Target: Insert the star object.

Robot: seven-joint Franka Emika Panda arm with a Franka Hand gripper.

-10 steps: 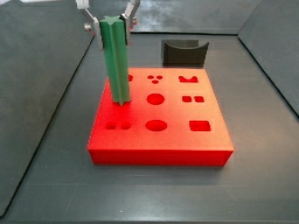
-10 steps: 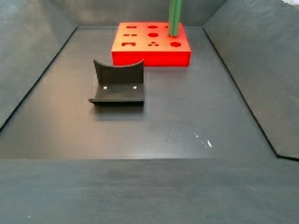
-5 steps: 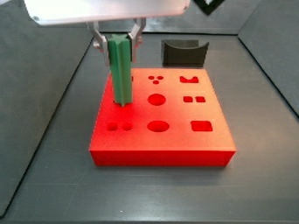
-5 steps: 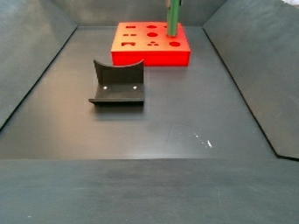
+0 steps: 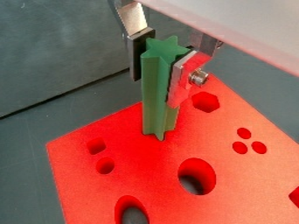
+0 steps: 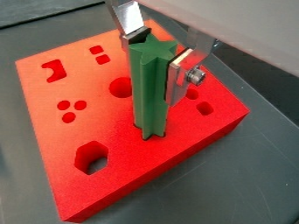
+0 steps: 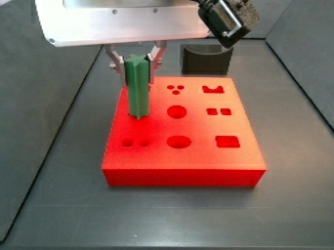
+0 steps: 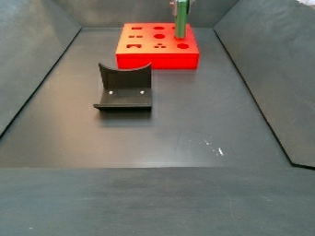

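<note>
Light was even and soft throughout. The red block [image 7: 183, 137] glowed saturated, casting faint shadows on the dull grey surface [image 8: 185, 138]. Wrist views blurred slightly near the end effector [image 5: 163, 54].

Red block [image 7: 183, 174] sits flat on dark grey floor [image 8: 147, 175], near the back of the bin in a side view [image 8: 147, 61]. Top face carries cut-outs of approx. three sizes and various shapes: round holes, squares, a hexagon [image 5: 207, 101], a trio of small dots [image 6: 73, 108]. Surface clean, no visible damage.

Fixture [image 8: 123, 88]: dark, curved back on base plate, upright on floor, well apart from block. In a side view it stands beyond block's far edge [image 7: 206, 59], base partly hidden.

Floor: small light scuffs [image 8: 212, 145]. Bin walls [image 8: 31, 78] dark, sloped.
</note>
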